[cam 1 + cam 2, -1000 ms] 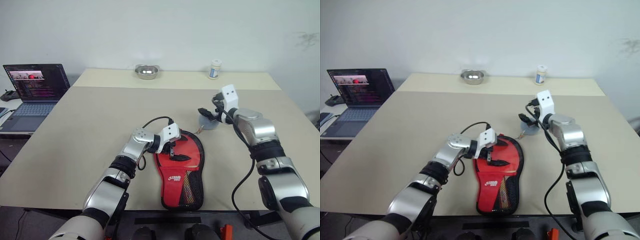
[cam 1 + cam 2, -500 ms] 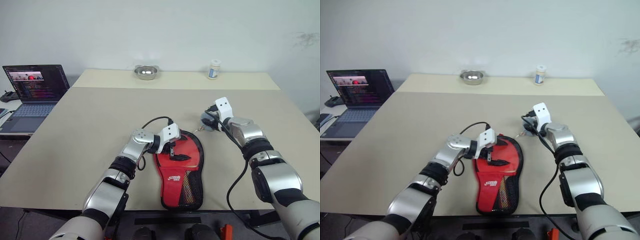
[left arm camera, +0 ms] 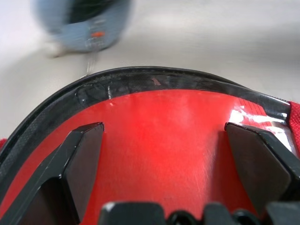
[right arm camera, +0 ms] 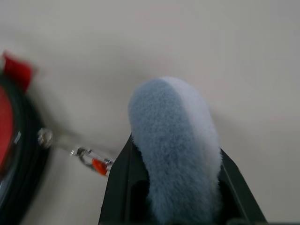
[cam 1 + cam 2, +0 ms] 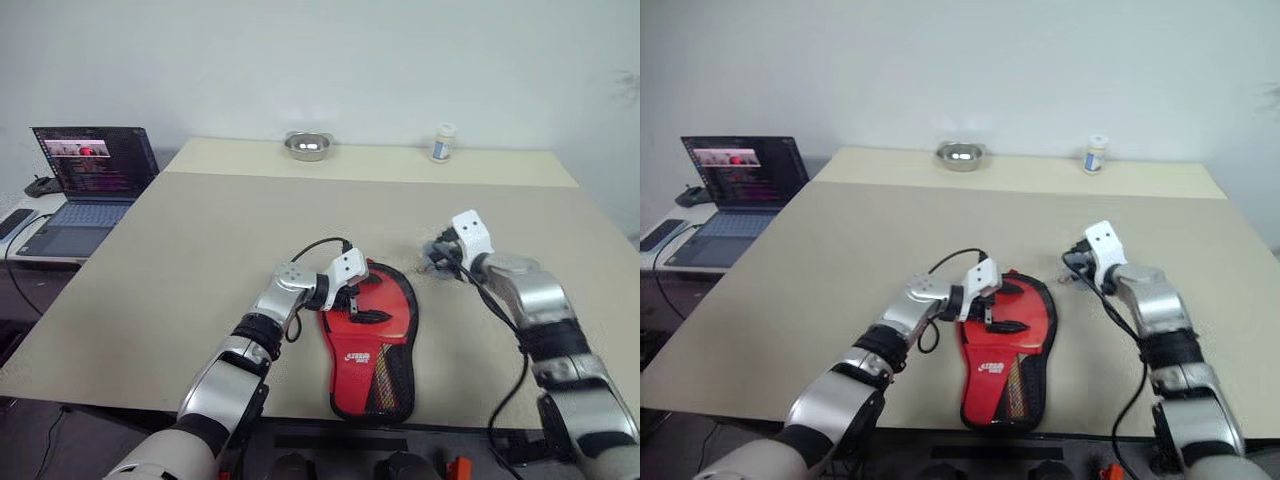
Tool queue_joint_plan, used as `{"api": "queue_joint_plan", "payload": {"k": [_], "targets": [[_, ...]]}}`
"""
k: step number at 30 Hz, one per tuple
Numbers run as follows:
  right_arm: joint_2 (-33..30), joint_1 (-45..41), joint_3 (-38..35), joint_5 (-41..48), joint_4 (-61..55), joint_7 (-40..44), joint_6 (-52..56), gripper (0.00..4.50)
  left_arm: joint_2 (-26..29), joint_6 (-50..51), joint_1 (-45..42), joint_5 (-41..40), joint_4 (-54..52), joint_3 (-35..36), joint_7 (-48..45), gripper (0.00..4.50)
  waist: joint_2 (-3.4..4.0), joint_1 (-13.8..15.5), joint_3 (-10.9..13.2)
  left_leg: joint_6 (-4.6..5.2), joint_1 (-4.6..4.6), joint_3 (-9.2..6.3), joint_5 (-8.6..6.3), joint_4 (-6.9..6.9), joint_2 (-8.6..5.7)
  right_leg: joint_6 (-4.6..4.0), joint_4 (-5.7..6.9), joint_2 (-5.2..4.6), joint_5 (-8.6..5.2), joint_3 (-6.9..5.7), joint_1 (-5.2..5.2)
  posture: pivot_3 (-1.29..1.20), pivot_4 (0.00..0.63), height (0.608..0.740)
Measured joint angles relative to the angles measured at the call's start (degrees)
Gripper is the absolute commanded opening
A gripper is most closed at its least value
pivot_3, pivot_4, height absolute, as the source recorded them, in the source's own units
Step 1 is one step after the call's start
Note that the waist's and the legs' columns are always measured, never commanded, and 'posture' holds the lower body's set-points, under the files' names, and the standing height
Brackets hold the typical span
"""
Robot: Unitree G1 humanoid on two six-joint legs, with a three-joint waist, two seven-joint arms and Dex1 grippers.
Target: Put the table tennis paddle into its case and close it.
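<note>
Soft red paddle-shaped fabric case (image 5: 372, 340) with black zipper rim lying flat near the beige desk (image 5: 200, 240) front edge; left pincer (image 5: 357, 302) spread wide over its round end; right pincer (image 4: 173, 187) clamped on a fluffy grey-blue pom-pom (image 4: 174, 140), just beside the rim.

The case (image 5: 370, 330) is showing red with a black rim and white lettering; a fluffy grey-blue pom-pom (image 4: 174, 145) is sitting between the right claw's (image 4: 173, 187) black fingers.

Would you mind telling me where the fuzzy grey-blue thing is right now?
The fuzzy grey-blue thing sits pinched between the right gripper's fingers, just above the table, close to the right of the case's rounded far end.
</note>
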Motion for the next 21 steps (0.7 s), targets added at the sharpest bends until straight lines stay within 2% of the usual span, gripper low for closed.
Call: {"api": "queue_joint_plan", "payload": {"k": [6, 8, 13, 16, 21], "targets": [[-11.52, 12.39, 1.06, 3.21, -23.52, 6.09, 10.58, 0.56, -1.07, -0.64, -0.41, 0.0, 1.72, -0.01, 1.03, 4.5, 0.3, 0.64, -0.22, 0.03, -0.02, -0.11, -0.02, 0.0, -0.04, 0.08, -0.2, 0.01, 0.0, -0.12, 0.1, 0.0, 0.15, 0.74], [-16.27, 16.66, 1.22, 4.98, -30.71, 8.72, 12.74, 0.53, -1.52, -0.81, -0.31, 0.01, 2.03, -0.01, 1.15, 4.5, 0.46, 0.85, -0.34, 0.05, -0.06, -0.37, -0.03, -0.04, -0.02, 0.18, -0.62, 0.03, 0.06, -0.38, 0.31, 0.0, 0.15, 0.74], [-23.08, 23.64, 0.94, 8.3, -41.3, 12.58, 15.18, 0.52, -2.04, -0.98, -0.36, 0.07, 2.36, -0.16, 1.13, 4.5, 0.42, 0.95, -0.54, 0.33, -0.15, -0.35, -0.21, -0.02, -0.12, 0.36, -0.98, -0.05, 0.08, -0.38, 0.43, 0.0, 0.15, 0.74], [-27.75, 32.68, -1.34, 10.66, -51.24, 13.85, 15.63, 0.51, -2.71, -1.0, -0.92, 0.29, 3.19, -0.35, 1.58, 4.5, 0.49, 1.72, -0.7, 0.44, -0.35, -0.64, -0.29, -0.03, -0.22, 0.52, -1.28, -0.18, 0.0, -0.7, 0.49, 0.0, 0.15, 0.74], [-31.63, 39.61, -4.99, 12.64, -57.21, 14.06, 15.21, 0.46, -3.34, -1.21, -1.29, 0.39, 4.04, -0.78, 2.54, 4.5, 0.6, 2.78, -1.09, 0.59, -0.49, -1.16, -0.53, 0.0, -0.39, 0.71, -1.73, -0.33, -0.18, -1.23, 0.88, 0.0, 0.15, 0.74]]}}
